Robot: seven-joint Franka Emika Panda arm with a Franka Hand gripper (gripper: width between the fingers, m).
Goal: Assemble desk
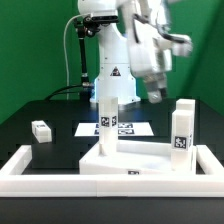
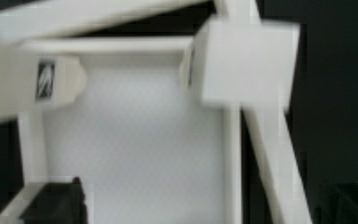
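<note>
The white desk tabletop [image 1: 140, 160] lies flat near the front, rims up. One square leg [image 1: 107, 112] stands upright on the corner of it at the exterior view's left. Two more legs stand upright at the tabletop's right side. A fourth leg [image 1: 41, 130] lies on the black table at the left. My gripper [image 1: 155, 92] hangs in the air above and behind the tabletop, between the left standing leg and the two at the right, holding nothing; its jaws look open. The blurred wrist view shows the tabletop [image 2: 140, 140] and two legs [image 2: 247, 60] below the gripper [image 2: 194, 212].
The marker board [image 1: 125, 128] lies behind the tabletop. A long low white wall with turned-up ends [image 1: 100, 188] runs along the front and round the sides. The robot base [image 1: 112, 60] stands at the back, against a green backdrop.
</note>
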